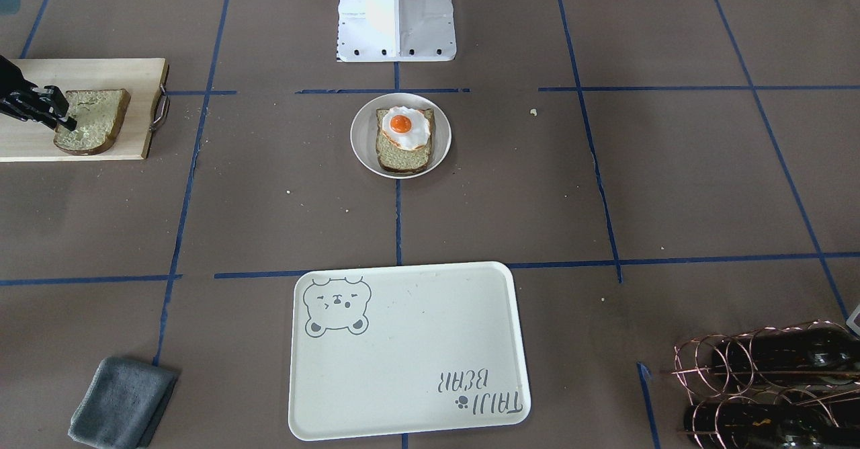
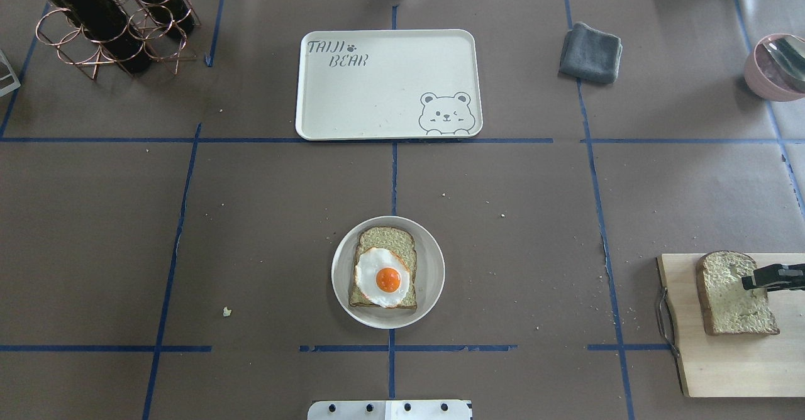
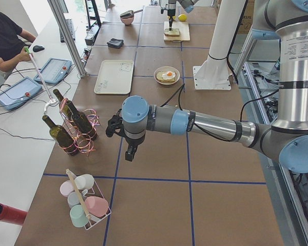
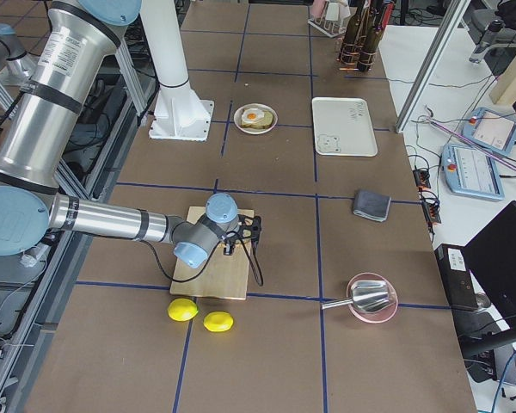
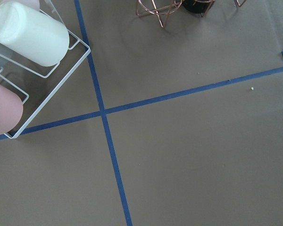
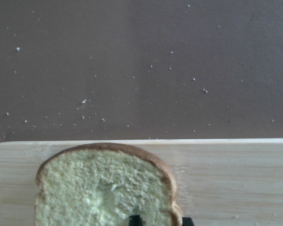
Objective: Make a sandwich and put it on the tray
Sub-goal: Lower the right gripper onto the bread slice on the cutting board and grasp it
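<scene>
Sandwich-making, right end of worktop [image 2: 251, 231]: right pincer [image 2: 748, 281] astride crust edge of loose slice [image 2: 732, 307] on cutting board [image 2: 723, 370], clamped or slack impossible to tell. Likely light, spongy, crushable; best nipped at firmer crust. Partner: egg-topped slice [image 2: 393, 241] on plate [image 2: 434, 269].

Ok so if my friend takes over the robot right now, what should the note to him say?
Right pincer: at the edge of the second bread slice on the cutting board. The crust sits between its fingertips, but I cannot tell if it grips yet.
Left pincer: parked off to the side near the wine bottles; it is open.
Done: the first bread slice lies on the round plate with the egg on top.
Left: put the second slice on the egg, then move it all to the tray, which has no food on it.
</scene>
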